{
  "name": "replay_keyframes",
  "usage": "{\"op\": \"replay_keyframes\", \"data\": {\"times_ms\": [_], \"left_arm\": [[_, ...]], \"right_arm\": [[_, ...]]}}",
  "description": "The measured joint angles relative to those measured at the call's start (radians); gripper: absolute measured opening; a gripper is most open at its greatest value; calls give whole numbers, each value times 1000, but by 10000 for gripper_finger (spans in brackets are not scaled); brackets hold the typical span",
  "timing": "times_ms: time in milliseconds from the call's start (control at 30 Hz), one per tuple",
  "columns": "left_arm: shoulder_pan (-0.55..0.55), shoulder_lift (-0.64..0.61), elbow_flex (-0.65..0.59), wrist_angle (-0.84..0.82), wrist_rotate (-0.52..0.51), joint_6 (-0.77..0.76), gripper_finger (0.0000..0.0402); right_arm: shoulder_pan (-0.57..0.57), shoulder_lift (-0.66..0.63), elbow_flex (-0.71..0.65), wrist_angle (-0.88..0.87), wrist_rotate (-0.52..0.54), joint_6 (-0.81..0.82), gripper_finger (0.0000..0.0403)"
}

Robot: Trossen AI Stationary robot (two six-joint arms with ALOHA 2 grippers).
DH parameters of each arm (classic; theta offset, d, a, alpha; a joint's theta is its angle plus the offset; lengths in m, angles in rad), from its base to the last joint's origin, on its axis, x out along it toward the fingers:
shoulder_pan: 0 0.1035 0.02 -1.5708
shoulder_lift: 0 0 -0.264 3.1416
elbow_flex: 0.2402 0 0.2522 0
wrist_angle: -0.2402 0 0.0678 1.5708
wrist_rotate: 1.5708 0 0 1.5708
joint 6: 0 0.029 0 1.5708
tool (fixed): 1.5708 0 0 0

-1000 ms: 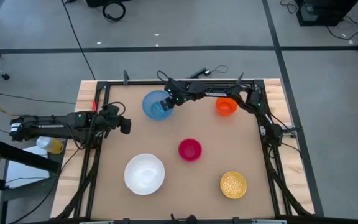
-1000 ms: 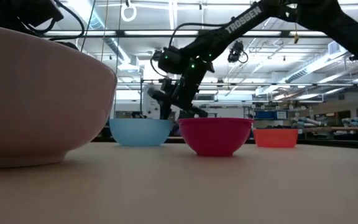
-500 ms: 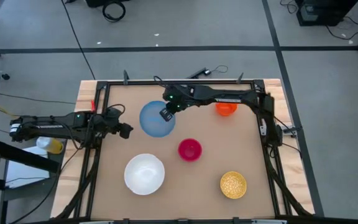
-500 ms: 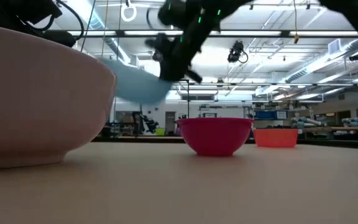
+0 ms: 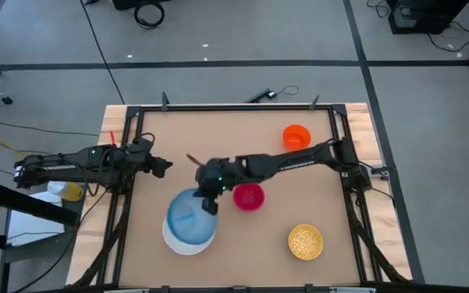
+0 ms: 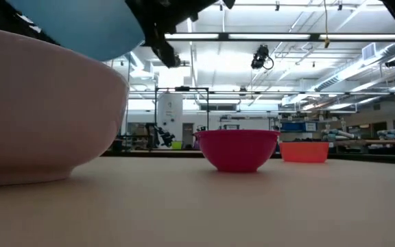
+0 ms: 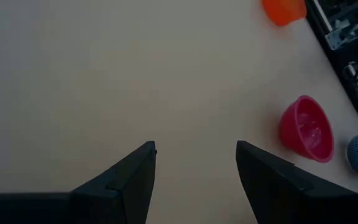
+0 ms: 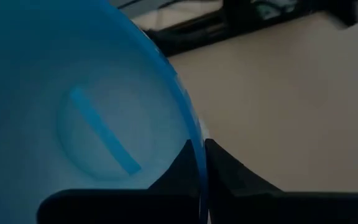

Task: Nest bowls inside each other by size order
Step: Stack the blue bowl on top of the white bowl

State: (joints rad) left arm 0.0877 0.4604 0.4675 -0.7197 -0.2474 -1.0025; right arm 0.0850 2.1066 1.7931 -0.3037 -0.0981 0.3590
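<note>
My right gripper [image 5: 210, 201] is shut on the light blue bowl [image 5: 188, 218] and holds it over the white bowl [image 5: 187, 241], which rests on its base near the table's front left. In the low view the blue bowl [image 6: 81, 24] shows just above the white bowl's rim [image 6: 46, 48]. The magenta bowl [image 5: 248, 196] sits mid-table, the orange bowl [image 5: 296, 136] at the far right, and the speckled yellow bowl [image 5: 305, 241] at the near right. My left gripper [image 5: 163, 166] hovers open over the table's left side, with nothing between its fingers [image 7: 135, 180]. My right gripper pinches the blue bowl's rim [image 8: 196, 155], on the side nearest the magenta bowl. One finger [image 8: 178, 169] is inside the bowl and the other [image 8: 229, 167] outside. The bowl is lifted clear of the table, mouth up and slightly tilted. Whether it touches the white bowl, I cannot tell.
A black frame [image 5: 226, 107] runs round the table's edges. Bare tabletop lies across the far left and the middle between the bowls. Beyond the table, the low view shows a workshop room.
My right gripper has taken hold of the blue bowl at the table's far side and lifted it clear of the table. It has carried the bowl toward the near-left, to above the white bowl. The other bowls have stayed in place.
</note>
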Motion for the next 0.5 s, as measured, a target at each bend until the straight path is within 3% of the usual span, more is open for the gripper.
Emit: {"op": "replay_keyframes", "data": {"times_ms": [233, 500], "left_arm": [[1, 4, 0, 6, -2, -14, 226], [1, 4, 0, 5, -2, -45, 226]], "right_arm": [[24, 59, 0, -20, -4, 22, 35], [28, 66, 1, -16, -23, 92, 160]]}}
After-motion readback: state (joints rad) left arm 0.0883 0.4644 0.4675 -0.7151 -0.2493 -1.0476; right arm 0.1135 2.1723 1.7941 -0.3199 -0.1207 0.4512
